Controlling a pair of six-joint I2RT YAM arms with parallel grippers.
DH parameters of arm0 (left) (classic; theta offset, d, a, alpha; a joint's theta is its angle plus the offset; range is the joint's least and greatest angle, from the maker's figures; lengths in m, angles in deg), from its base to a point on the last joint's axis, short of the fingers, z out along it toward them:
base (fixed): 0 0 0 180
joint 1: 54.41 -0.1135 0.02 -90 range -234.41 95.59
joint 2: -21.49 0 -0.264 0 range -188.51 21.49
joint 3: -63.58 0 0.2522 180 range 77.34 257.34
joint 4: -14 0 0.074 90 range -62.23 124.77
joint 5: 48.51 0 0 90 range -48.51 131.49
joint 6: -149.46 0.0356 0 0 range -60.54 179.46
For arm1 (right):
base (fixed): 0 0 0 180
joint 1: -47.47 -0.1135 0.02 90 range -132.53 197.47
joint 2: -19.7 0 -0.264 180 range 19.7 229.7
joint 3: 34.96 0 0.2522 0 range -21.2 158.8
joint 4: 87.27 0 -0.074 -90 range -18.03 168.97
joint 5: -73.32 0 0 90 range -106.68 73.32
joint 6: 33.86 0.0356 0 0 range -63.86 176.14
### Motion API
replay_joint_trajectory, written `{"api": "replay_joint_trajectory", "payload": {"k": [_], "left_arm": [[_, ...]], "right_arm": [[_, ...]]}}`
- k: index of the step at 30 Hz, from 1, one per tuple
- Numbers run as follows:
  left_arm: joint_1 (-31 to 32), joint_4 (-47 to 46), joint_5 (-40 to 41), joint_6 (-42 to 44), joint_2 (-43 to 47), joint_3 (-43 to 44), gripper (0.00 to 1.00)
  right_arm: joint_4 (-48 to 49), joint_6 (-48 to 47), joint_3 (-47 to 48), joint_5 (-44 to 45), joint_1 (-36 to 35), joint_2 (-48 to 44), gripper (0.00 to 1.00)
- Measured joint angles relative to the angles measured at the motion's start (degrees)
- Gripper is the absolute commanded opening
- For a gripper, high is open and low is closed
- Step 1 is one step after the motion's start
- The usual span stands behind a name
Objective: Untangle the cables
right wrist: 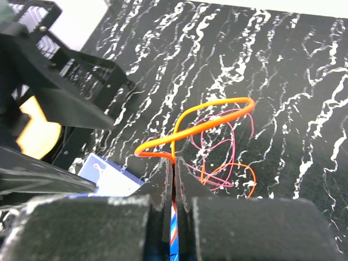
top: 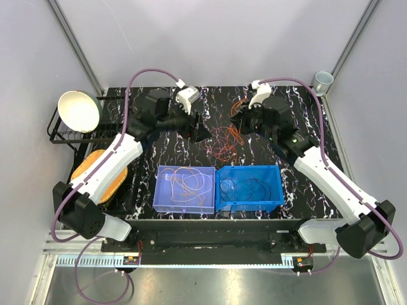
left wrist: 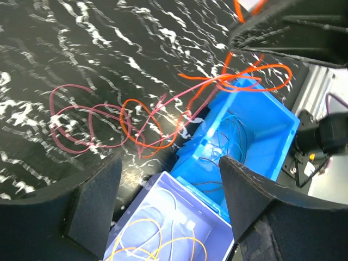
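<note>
Your left end effector (left wrist: 168, 176) has its fingers apart and grips nothing, just beside the loose cables (left wrist: 109, 125) tangled on the black desk (top: 216, 101), centre of the top view. Your right end effector (right wrist: 174, 163) is pinched together on the orange cable (right wrist: 217, 106), holding one loop raised off the desk, with pinkish-red strands (right wrist: 217, 136) under it. Lower centre, a pale blue bin (top: 156, 190) holds orange and white wires. A blue bin (top: 280, 187) holds dark ones. The two bins touch.

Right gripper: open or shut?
Shut on the orange cable: the fingers of the right gripper meet, with the cable pinched between them.
</note>
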Motion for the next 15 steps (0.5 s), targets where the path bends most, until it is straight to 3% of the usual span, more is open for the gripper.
{"api": "replay_joint_trajectory", "payload": {"k": [12, 15], "left_arm": [[2.32, -6.05, 2.10, 0.13, -5.44, -0.22, 0.60], [3.45, -6.62, 2.10, 0.17, -6.82, -0.11, 0.52]], "right_arm": [[-0.55, -0.20, 0.68, -3.93, 0.13, -2.21, 0.00], [-0.63, -0.17, 0.68, -4.66, 0.13, -2.21, 0.00]]}}
